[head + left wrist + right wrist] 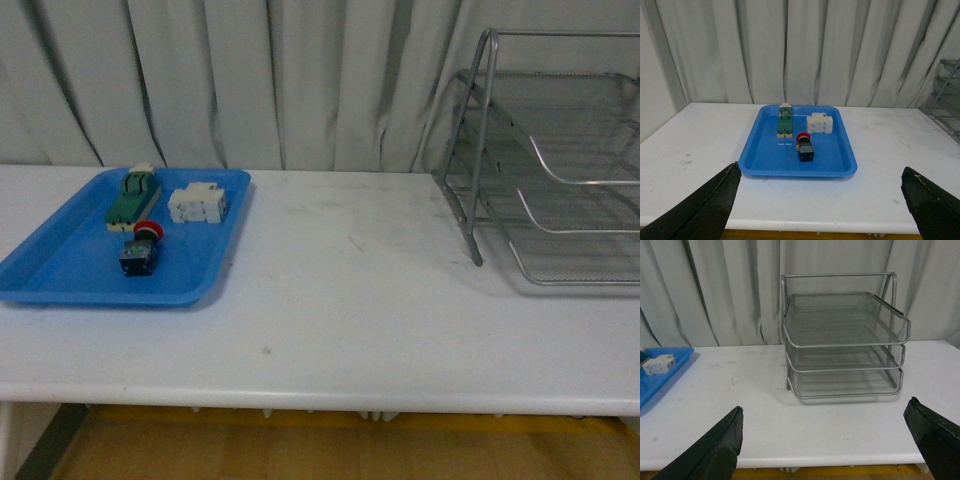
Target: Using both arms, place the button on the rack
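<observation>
Red-capped button (pixel 804 146) before wide left hand (pixel 820 171), whole rack (pixel 845 345) before wide right hand (pixel 824 409).

Blue tray (pixel 60 265), green switch block (pixel 133 198), white breaker block (pixel 197 205), table (pixel 350 300), curtain (pixel 250 80)

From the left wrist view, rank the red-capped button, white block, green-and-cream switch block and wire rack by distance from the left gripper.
1. The red-capped black button, mid-tray, nearest the left gripper.
2. The white rectangular block and green-and-cream switch block, side by side behind it: too close to call.
3. The silver wire-mesh rack, far beyond the blue plastic tray.
</observation>
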Robot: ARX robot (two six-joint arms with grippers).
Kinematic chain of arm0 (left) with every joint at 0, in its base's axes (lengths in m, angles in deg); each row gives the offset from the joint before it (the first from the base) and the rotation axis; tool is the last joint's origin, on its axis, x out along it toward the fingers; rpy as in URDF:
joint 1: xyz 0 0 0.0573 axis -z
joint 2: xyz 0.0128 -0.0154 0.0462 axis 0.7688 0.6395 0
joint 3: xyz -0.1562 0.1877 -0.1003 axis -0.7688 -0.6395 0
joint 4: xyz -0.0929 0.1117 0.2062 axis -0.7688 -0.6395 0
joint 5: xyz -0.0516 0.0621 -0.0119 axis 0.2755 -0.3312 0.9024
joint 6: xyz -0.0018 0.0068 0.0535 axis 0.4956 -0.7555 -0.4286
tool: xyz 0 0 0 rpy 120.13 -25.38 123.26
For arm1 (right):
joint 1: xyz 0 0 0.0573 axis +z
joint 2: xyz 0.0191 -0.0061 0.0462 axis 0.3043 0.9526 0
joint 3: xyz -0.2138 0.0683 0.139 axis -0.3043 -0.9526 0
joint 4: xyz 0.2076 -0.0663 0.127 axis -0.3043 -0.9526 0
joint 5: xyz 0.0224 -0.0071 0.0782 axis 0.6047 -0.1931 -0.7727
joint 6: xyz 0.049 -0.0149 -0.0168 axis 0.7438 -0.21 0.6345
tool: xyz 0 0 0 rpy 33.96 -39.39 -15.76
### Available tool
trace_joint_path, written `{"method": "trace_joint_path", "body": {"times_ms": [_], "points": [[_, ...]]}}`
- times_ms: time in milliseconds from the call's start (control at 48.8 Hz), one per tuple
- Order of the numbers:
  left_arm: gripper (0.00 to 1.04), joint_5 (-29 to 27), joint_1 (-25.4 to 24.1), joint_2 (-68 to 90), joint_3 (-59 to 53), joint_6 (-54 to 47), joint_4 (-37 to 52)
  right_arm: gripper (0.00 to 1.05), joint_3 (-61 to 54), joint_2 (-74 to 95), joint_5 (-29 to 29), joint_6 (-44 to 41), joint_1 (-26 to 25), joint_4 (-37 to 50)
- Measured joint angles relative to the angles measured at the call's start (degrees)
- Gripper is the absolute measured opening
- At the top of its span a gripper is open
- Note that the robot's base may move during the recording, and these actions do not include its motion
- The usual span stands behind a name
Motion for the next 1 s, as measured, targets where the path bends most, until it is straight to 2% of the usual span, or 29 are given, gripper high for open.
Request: {"method": "trace_joint_path", "body": {"times_ms": [328, 410, 492, 615, 676, 779, 861, 1004], "points": [[0.98, -0.02, 0.0, 0.0, 0.0, -0.02, 0.0, 0.98, 0.0, 0.0, 0.0, 0.0, 0.0, 0.02], [0.98, 0.0, 0.0, 0.0, 0.0, 0.0, 0.0, 0.98, 0.63, 2.51, -5.68, 3.48, -1.18, -1.79], [0.98, 0.0, 0.0, 0.0, 0.0, -0.02, 0.0, 0.98, 1.84, 10.19, -9.62, 6.99, -3.61, 5.62], [0.98, 0.0, 0.0, 0.0, 0.0, -0.02, 0.0, 0.98, 6.62, 26.99, -13.38, 9.7, -9.46, 23.17], [0.98, 0.0, 0.0, 0.0, 0.0, -0.02, -0.02, 0.98, 11.28, 39.21, -14.16, 11.47, -13.16, 34.01], [0.98, -0.02, 0.0, 0.0, 0.0, -0.02, -0.02, 0.98, 18.84, 55.36, -14.36, 14.4, -17.51, 46.12], [0.98, -0.02, 0.0, 0.0, 0.0, -0.02, -0.02, 0.98, 25.64, 67.3, -13.55, 17.31, -20.39, 51.19], [0.98, -0.02, 0.0, 0.0, 0.0, -0.02, -0.02, 0.98, 37.33, 85.96, -15.67, 25.66, -25.38, 50.58]]}}
